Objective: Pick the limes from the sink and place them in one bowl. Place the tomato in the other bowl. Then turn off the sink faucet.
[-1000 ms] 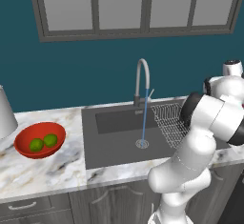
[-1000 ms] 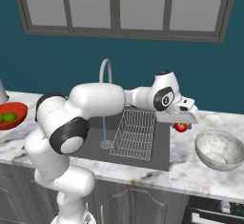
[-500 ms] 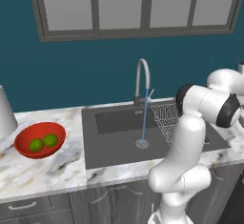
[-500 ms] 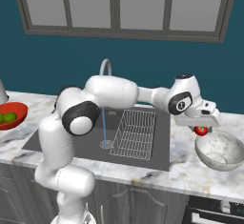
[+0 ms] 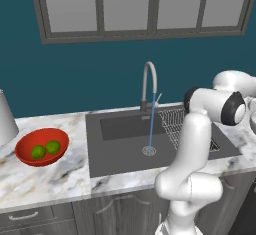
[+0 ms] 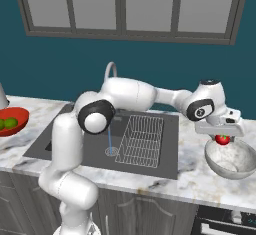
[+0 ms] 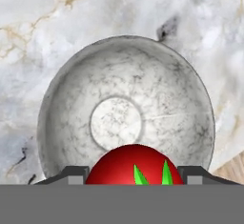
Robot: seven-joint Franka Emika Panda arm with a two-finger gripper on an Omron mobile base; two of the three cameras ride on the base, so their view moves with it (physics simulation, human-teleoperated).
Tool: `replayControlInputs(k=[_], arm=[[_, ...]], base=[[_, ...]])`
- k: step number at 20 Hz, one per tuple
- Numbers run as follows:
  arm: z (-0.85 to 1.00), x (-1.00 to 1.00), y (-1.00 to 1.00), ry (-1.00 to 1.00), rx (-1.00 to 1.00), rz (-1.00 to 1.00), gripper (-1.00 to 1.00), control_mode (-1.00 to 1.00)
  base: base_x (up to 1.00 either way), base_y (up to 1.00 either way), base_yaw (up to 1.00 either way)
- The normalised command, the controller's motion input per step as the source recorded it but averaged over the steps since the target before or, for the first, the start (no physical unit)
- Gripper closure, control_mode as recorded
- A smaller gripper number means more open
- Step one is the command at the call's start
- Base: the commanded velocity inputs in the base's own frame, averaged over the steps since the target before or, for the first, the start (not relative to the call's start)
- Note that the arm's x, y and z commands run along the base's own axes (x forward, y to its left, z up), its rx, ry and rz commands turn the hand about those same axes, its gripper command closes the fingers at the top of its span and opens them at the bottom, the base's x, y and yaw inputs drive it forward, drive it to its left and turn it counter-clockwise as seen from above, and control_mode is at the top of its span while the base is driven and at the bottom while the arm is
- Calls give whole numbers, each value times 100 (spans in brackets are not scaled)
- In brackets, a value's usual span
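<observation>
- I see the gripper (image 6: 223, 138) reached out to the right of the sink (image 6: 165, 154), hanging just above the grey bowl (image 6: 231, 165) on the marble counter (image 6: 190, 179).
- The tomato (image 6: 223, 139) sits between the jaws, which are clamped on its two sides; it is held in the air, not touching the bowl.
- In the hand view the tomato (image 7: 134, 165) lies low in the middle, green top facing the camera, with a dark fingertip (image 7: 70, 174) pressed against each side.
- Behind it in that view the grey bowl (image 7: 62, 104) opens straight below the gripper, so the tomato hangs over the bowl's inside, toward its near part.
- Both limes (image 5: 46, 149) lie side by side in the red bowl (image 5: 26, 159), on the counter left of the sink and well apart from the gripper.
- The faucet (image 5: 149, 85) stands behind the sink, and a thin blue stream (image 5: 151, 129) falls from its spout to the drain (image 5: 149, 151).
- A wire rack (image 6: 143, 140) lies in the right part of the sink.
</observation>
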Motion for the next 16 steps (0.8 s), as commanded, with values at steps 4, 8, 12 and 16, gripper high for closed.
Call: replayControlInputs(k=[4, 8, 12, 16], arm=[[-12, 0, -26, 0, 13, 0, 100, -100], [-31, 0, -21, 0, 14, 0, 100, -100], [-21, 0, -16, 0, 11, 0, 100, -100], [-22, 0, -1, 0, 5, 0, 100, -100]], base=[[0, 0, 0], [0, 0, 0], [0, 0, 0], [0, 0, 0]])
